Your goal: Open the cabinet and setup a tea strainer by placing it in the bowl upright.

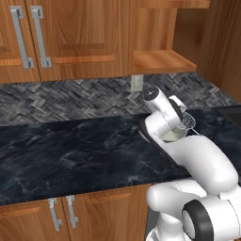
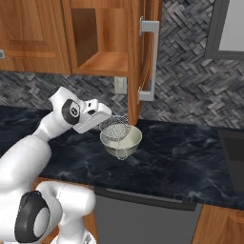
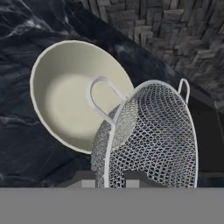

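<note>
The cabinet (image 2: 102,62) stands open, its door (image 2: 147,62) swung out edge-on with the long silver bar handle facing right, and a bare wood shelf inside. The cream bowl (image 2: 123,142) (image 3: 65,96) sits on the black counter just under the door. My gripper (image 2: 104,122) (image 3: 109,179) is shut on the tea strainer (image 2: 114,127) (image 3: 153,135). It holds the wire-mesh basket tilted just above the bowl's near rim. The strainer's loop handle (image 3: 100,94) hangs over the bowl's inside. In the left base view my arm hides most of the bowl (image 1: 172,136), and the mesh (image 1: 189,120) shows beside the hand.
A wall outlet (image 2: 120,85) sits on the herringbone backsplash behind the bowl. A dark recessed panel (image 2: 233,147) lies in the counter at right. Closed double doors with paired handles (image 1: 28,35) hang to the left. The open door juts over the counter above the bowl.
</note>
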Controlling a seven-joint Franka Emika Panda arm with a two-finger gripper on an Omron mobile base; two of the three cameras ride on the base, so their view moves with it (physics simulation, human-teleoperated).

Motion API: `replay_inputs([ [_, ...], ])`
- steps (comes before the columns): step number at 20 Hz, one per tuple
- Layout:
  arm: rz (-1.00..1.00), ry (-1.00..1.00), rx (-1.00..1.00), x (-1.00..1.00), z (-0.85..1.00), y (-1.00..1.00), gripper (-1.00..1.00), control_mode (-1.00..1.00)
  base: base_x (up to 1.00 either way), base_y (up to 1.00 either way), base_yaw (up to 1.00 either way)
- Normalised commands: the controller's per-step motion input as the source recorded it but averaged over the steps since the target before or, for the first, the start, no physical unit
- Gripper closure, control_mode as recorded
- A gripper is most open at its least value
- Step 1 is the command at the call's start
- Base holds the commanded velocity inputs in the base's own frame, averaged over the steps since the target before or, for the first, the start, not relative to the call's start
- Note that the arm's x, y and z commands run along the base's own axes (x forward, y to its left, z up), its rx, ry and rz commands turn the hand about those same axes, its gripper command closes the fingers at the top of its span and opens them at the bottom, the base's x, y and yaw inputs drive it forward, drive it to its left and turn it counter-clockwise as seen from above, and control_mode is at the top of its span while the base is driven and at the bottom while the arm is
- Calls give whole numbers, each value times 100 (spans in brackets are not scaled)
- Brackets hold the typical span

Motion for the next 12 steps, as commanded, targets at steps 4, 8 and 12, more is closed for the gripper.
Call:
replay_inputs([
  [4,0,1,0,51,-41,0,100,-100,0,0,0],
  [8,0,4,0,43,-45,0,100,-100,0,0,0],
  [12,0,6,0,30,-35,-1,100,-100,0,0,0],
])
